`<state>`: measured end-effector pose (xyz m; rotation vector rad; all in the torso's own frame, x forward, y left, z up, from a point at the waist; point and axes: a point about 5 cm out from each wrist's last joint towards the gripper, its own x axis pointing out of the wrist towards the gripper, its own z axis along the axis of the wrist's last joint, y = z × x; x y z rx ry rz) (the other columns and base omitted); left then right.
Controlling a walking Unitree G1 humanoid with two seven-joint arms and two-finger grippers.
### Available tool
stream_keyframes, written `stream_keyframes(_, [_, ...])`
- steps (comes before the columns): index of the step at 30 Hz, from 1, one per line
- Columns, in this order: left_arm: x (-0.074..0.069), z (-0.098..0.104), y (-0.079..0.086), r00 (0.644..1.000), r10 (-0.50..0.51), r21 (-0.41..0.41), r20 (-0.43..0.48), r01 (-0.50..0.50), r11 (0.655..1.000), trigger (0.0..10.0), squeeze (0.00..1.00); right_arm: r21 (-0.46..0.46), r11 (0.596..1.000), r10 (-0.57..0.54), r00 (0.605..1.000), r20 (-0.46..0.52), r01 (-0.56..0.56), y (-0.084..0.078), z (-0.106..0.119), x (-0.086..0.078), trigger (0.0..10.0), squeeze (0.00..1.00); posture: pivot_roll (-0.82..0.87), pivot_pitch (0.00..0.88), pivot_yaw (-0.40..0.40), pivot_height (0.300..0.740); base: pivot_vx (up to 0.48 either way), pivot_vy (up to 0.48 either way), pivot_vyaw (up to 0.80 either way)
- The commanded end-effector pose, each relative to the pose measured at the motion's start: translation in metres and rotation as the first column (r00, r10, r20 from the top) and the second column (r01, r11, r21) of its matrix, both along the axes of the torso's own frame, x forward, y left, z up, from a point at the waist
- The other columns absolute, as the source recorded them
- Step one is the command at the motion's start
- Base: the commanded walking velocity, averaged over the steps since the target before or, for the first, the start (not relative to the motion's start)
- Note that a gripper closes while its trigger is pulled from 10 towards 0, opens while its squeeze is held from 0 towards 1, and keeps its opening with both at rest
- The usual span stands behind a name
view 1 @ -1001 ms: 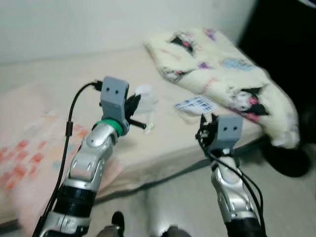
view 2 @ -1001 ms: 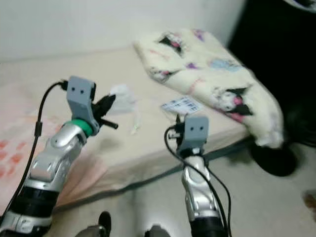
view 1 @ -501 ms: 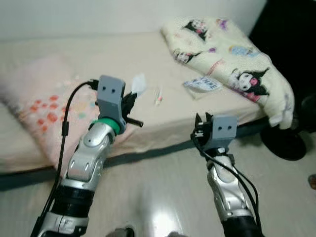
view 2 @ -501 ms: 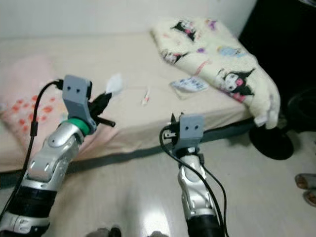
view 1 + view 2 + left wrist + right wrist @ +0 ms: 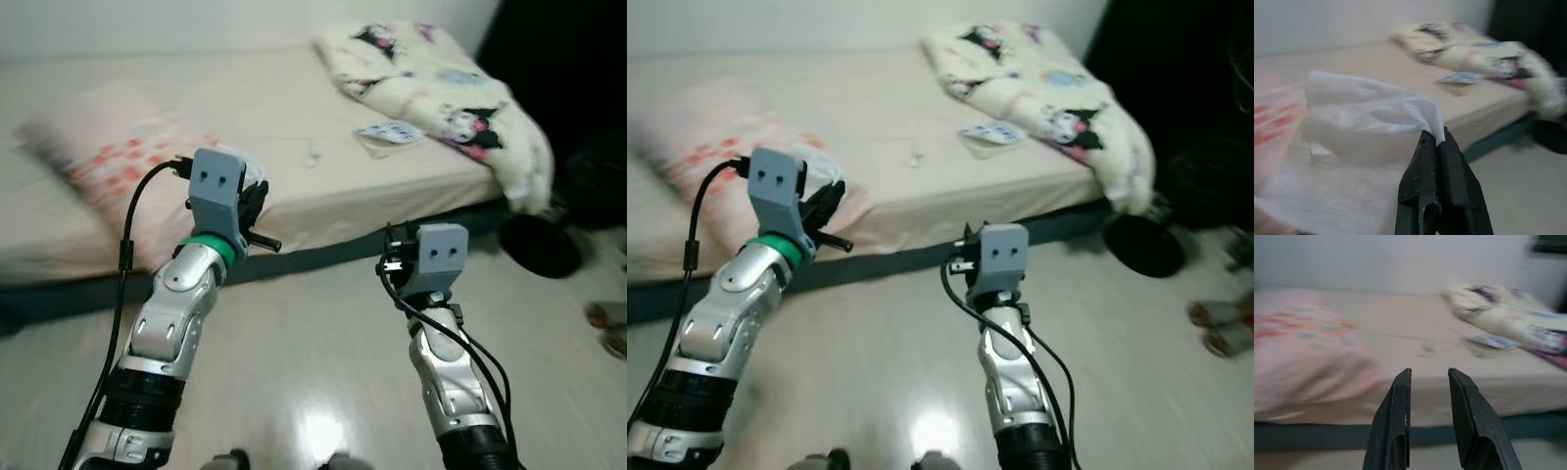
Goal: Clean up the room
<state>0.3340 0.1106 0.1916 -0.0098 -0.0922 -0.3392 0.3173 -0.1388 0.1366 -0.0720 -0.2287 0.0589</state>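
Left gripper [image 5: 1436,142] is clamped on the edge of a white tissue [image 5: 1356,122], held above the floor before the bed [image 5: 294,108], which is judged light, limp and easily torn; right gripper [image 5: 1429,377] is held slightly parted and empty.

Bed [image 5: 294,108]: pale beige sheet, dark teal-grey base edge.
Pillow [image 5: 118,162] at the bed's left end: pale pink, scattered red-orange and faint blue marks.
Blanket [image 5: 441,83] at the bed's right end: cream, printed with black-and-white cartoon figures, pink and purple accents.
Tissue [image 5: 1361,127]: plain white, thin, translucent.
Packet [image 5: 390,131] on the sheet beside the blanket: white with blue print.
Floor [image 5: 313,343]: glossy light grey-beige.
Left gripper [image 5: 1436,147]: black fingers, grey housing, green wrist ring.
Right gripper [image 5: 1427,382]: black fingers.
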Motion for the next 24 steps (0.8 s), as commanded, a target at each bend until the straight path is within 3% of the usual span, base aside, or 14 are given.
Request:
stream_keyframes(1, [-0.001,-0.004,-0.003,1.000,-0.009,0.008,-0.017,0.009,1.000,10.0,0.00,-0.016,1.000,0.006,1.000,-0.030,-0.006,-0.001,-0.008,-0.002,10.0,0.00,-0.03,0.028,0.044,0.740,0.000,0.000,0.80])
stream_keyframes(24, [0.001,-0.006,-0.004,1.000,-0.008,0.031,-0.029,0.009,0.999,10.0,0.00,-0.012,0.998,0.057,0.998,-0.018,-0.057,0.010,-0.006,0.000,10.0,0.00,-0.02,0.028,0.052,0.740,0.000,0.000,0.79])
